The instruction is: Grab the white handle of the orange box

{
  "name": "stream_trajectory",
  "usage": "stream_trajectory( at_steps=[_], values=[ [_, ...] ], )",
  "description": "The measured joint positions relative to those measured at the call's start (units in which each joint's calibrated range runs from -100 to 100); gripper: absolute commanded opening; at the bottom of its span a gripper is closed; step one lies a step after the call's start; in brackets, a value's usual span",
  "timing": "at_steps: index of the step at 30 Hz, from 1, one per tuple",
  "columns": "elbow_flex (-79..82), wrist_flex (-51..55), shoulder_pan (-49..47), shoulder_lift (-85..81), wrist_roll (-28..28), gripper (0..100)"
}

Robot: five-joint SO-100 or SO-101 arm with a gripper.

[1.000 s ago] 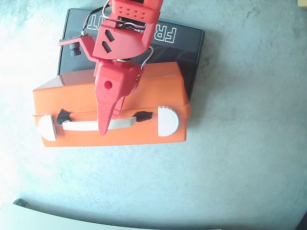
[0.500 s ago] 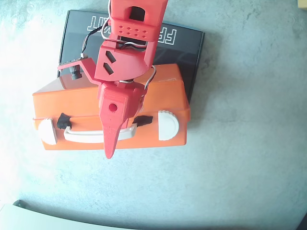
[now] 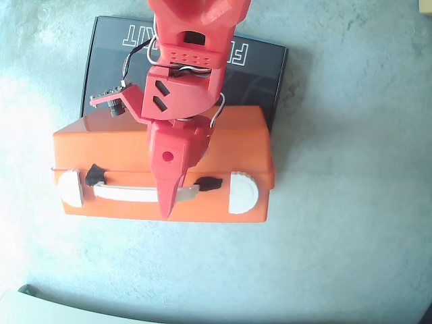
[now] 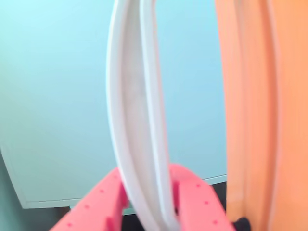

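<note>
Straddling white handle [image 4: 139, 120] on orange box [image 3: 236, 145]: tool [image 3: 167, 202] narrow, fingers flanking handle's middle. Grasp near done, apparently; firm closure unconfirmed.

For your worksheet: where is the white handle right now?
In the overhead view, the white handle runs along the orange box's front edge between two white latches; the end effector straddles it.

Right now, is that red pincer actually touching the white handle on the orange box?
Touching. In the wrist view the white handle runs down between the two red fingers of the pincer, with no gap showing on either side.
</note>
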Motion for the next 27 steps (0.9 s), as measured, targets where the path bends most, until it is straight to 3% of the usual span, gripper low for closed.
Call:
stream_trajectory(
  at_steps=[5, 10, 13, 20, 27],
  values=[
    [-0.18, 12.56, -1.11, 0.00, -3.92, 2],
    [7.56, 21.22, -0.70, 0.27, -0.37, 2],
    [14.85, 18.93, -0.60, 0.36, 0.89, 2],
    [45.54, -1.53, -5.13, 0.53, 0.37, 2],
    [82.18, -48.05, -5.84, -7.99, -5.96, 2]
  ],
)
